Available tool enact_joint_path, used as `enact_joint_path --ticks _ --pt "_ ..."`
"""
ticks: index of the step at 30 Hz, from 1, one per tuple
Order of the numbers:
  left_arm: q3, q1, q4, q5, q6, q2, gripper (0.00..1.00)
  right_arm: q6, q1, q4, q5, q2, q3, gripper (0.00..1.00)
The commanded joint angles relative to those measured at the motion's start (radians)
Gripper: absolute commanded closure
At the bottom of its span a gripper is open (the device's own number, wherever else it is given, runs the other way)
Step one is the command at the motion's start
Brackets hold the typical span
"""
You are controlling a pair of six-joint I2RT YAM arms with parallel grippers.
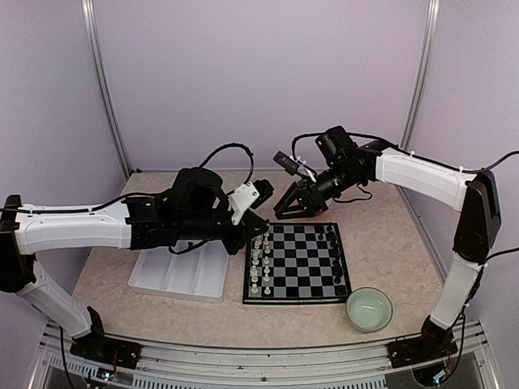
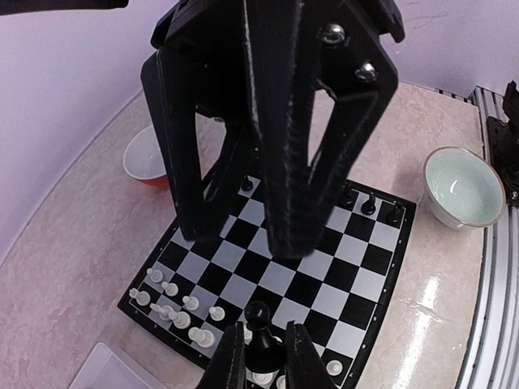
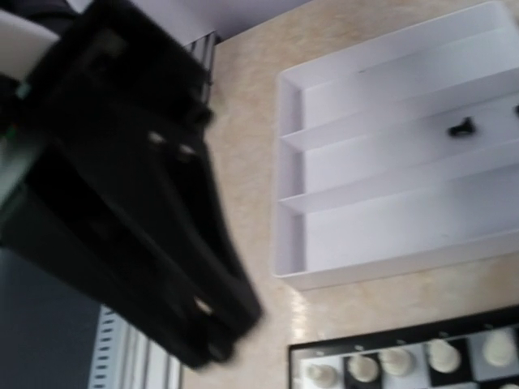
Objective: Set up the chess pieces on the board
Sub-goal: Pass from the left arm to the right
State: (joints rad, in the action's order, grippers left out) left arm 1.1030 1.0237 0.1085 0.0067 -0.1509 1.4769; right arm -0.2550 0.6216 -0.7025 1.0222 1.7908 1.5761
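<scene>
The left gripper [image 2: 261, 356] was clamped on a black pawn [image 2: 258, 322] over the board [image 2: 357, 267] at its ten o'clock corner, beside white pieces [image 2: 174, 306]. The right gripper [image 1: 293, 212] hung spread at twelve o'clock. A careless descent could topple them.

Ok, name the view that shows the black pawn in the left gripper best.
Left wrist: the black pawn stands close up, pinched by the left gripper over the board. Top external shows it only small and dark at that arm's fingertips; right wrist misses it.

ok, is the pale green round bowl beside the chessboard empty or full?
Empty: the left wrist view shows the pale green round bowl with a bare inside, nothing in it.
</scene>
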Motion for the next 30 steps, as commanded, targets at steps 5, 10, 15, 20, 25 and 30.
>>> enact_joint_path --ticks 5,10,15,20,25,30 --pt "0.049 0.019 -0.002 -0.044 -0.036 0.03 0.93 0.03 0.049 -0.028 0.029 0.026 0.023 0.55" --pt "0.054 0.027 -0.002 -0.042 -0.039 0.031 0.93 0.038 0.06 -0.026 0.03 0.041 0.038 0.59" --pt "0.061 0.032 0.006 -0.04 -0.043 0.041 0.93 0.044 0.062 -0.023 0.041 0.053 0.045 0.64" --pt "0.057 0.036 -0.001 -0.055 -0.037 0.043 0.93 0.046 0.066 -0.019 0.046 0.057 0.041 0.77" --pt "0.059 0.036 -0.015 -0.105 -0.019 0.046 0.86 0.04 0.067 -0.021 0.027 0.054 0.043 0.97" --pt "0.052 0.035 0.017 -0.245 -0.001 0.051 0.56 -0.04 0.058 -0.07 -0.12 0.026 0.055 1.0"
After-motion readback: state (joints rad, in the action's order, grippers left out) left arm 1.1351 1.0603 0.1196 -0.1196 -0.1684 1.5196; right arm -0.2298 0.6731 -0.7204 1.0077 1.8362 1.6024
